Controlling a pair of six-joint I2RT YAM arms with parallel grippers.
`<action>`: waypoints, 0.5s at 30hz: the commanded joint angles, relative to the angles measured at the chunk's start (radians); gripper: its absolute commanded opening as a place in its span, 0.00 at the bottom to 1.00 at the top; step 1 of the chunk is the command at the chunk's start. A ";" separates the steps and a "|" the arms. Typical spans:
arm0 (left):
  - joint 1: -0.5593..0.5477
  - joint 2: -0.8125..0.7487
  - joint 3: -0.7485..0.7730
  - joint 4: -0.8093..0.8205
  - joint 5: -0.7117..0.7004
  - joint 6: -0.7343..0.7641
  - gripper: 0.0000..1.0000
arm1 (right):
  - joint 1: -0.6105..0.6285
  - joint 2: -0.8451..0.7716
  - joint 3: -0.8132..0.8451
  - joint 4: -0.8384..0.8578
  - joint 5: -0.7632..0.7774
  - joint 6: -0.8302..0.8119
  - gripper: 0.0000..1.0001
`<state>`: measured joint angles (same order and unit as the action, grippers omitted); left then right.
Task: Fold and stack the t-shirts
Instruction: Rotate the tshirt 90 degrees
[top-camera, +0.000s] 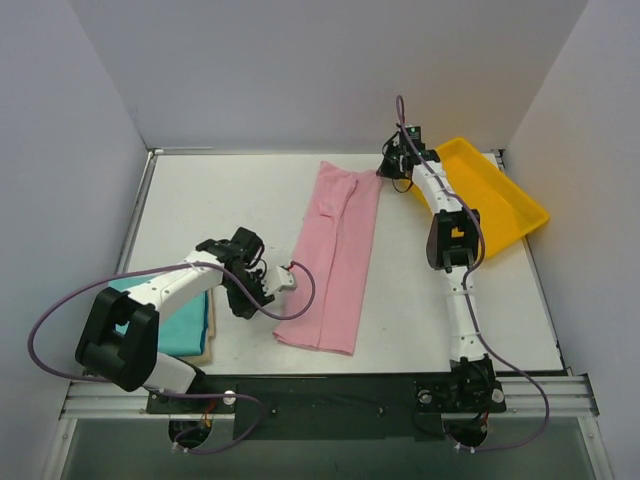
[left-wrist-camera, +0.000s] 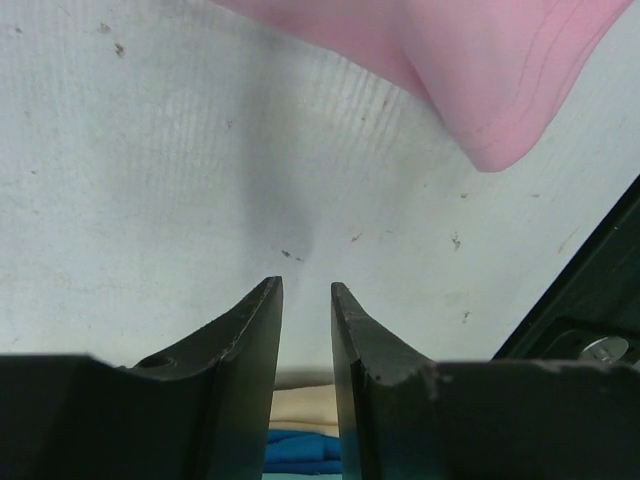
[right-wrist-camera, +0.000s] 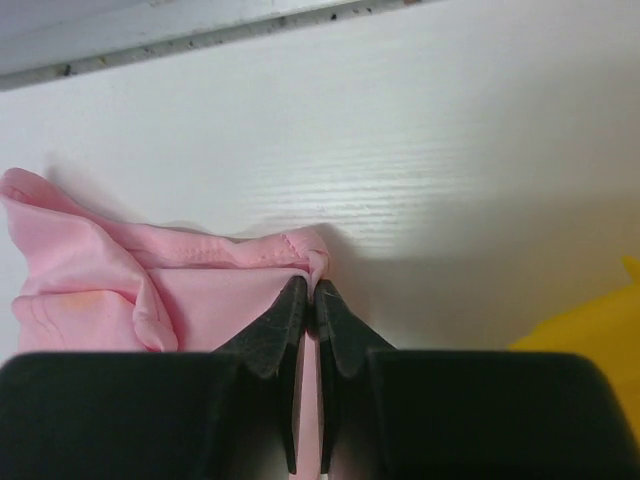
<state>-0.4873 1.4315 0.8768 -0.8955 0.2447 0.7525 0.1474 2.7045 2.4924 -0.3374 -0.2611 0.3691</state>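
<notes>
Surface: white table (top-camera: 220, 200), matte, with small dark specks in the left wrist view. Pale grey walls (top-camera: 300, 70) close it in at 9, 12 and 3 o'clock. A metal rail (top-camera: 330, 385) runs along the near edge at 6 o'clock. A yellow tray (top-camera: 500, 200) sits at 2 o'clock, skewed, with 1 corner past the table edge.

Pink t-shirt (top-camera: 335, 260): lies at table centre, folded lengthwise into 1 long strip that runs from 12 to 6 o'clock, its near end drifting toward 7. The cloth lies mostly flat. A folded sleeve shows near the far end, and the hem there is bunched.

Teal t-shirt (top-camera: 175, 320): at 8 o'clock, folded, lying on top of the cream t-shirt (top-camera: 209, 325), of which only an edge strip shows. The left arm covers part of both.

Right gripper (top-camera: 385, 168): at the strip's far corner, 1 o'clock. Its fingers (right-wrist-camera: 275, 335) are pinched together on the pink hem, with cloth visible between them.

Left gripper (top-camera: 290, 278): just off the strip's left edge, toward the near end. Its fingers (left-wrist-camera: 250, 330) stand a narrow gap apart, holding nothing, with bare table showing between them.
</notes>
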 joint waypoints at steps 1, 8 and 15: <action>0.015 0.014 0.040 0.096 0.074 0.037 0.38 | 0.027 -0.014 0.023 0.184 -0.029 0.033 0.08; 0.023 -0.037 0.037 0.211 0.165 0.128 0.40 | 0.075 -0.202 -0.125 0.212 0.000 -0.091 0.61; -0.011 -0.023 0.140 0.317 0.321 0.055 0.20 | 0.110 -0.559 -0.419 0.127 0.100 -0.127 0.72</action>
<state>-0.4721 1.4200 0.9089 -0.6949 0.4149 0.8459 0.2367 2.4493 2.1937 -0.1963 -0.2394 0.2893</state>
